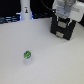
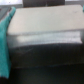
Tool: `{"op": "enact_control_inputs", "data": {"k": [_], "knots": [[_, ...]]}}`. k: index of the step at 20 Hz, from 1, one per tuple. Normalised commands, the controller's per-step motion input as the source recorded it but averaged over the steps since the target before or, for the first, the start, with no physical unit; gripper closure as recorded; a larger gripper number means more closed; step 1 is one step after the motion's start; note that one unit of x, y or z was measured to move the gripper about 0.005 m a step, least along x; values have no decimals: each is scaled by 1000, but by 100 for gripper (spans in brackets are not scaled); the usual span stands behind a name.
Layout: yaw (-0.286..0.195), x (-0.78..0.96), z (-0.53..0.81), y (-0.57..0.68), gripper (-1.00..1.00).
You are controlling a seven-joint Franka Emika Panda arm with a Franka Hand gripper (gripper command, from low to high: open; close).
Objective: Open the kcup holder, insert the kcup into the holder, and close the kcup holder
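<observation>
- A tall white bottle-like object (image 1: 25, 12) with a dark mark is seen upright at the far edge of the surface (image 1: 55, 62), toward the exterior view's left.
- A dark strip with a faint blue glow is seen behind that object, along the back of the scene.
- The kcup (image 1: 28, 56) is found standing alone on the pale surface, left of centre in the exterior view and near its lower part; its green-and-blue top is turned upward.
- The kcup is touched by nothing and is set well apart from the kcup holder (image 1: 62, 30).
- The kcup holder is placed at the far right of the exterior view, as a black boxy unit with paler rectangles on its front; whether its drawer is open cannot be told at this size.
- The white arm is positioned directly above the holder, with the gripper (image 1: 64, 18) lowered onto or just over its top.
- The fingers are not resolved clearly, so it cannot be told whether they are apart or together.
- In the blurred wrist view, a pale flat slab (image 2: 44, 29) over a dark band is shown, with something teal (image 2: 5, 42) at one side.
</observation>
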Motion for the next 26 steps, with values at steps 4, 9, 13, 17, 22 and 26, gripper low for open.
{"op": "enact_control_inputs", "data": {"k": [4, 9, 13, 17, 22, 26], "knots": [[-79, 807, 268, -221, 100], [-53, 934, 250, -225, 100], [-43, 985, 120, -257, 100], [-51, 981, 146, -273, 100], [-50, 971, 191, -268, 100], [-57, 958, 190, -276, 100]]}}
